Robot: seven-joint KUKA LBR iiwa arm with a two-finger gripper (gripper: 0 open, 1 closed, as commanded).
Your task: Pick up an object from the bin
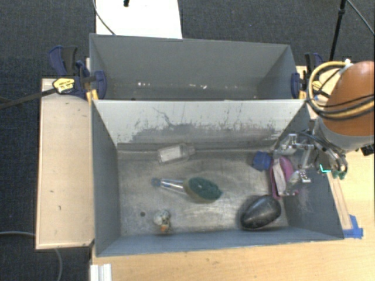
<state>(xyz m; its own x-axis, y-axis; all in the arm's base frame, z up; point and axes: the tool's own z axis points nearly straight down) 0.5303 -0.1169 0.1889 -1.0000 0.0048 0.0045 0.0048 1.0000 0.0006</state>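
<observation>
Here we are above the grey metal bin (105, 157), and the arm (345, 107), with its orange cover and looped cables, reaches in from the right of the frame; the jaws hang low over the right end of the bin floor, close to the right wall. Right against them is a slim pink-purple thing (286, 170), standing nearly upright with a pale piece at its lower end; it lies in the right part of the frame, a little below mid-height. It sits so tight to the metalwork that I cannot tell whether the jaws are clenched on it or released beside it.

Just left of the pink thing, and a touch higher, a small blue thing (262, 160) rests near the foot of the back wall; I cannot tell whether the two touch. Below them, in the lower right of the bin, lies a dark, glossy oval lump (261, 212), rather like a smooth stone; it sits just under the pink thing's lower end.

Over towards the middle lies a round green-headed brush (202, 188), its clear handle pointing left; it is well apart from the jaws. Above it, along the back edge of the floor, a small clear bottle (174, 153) lies on its side; down at the lower left a little round knob of a thing (162, 218) sits alone near the front wall. Everything is spread out singly across the scuffed floor.
</observation>
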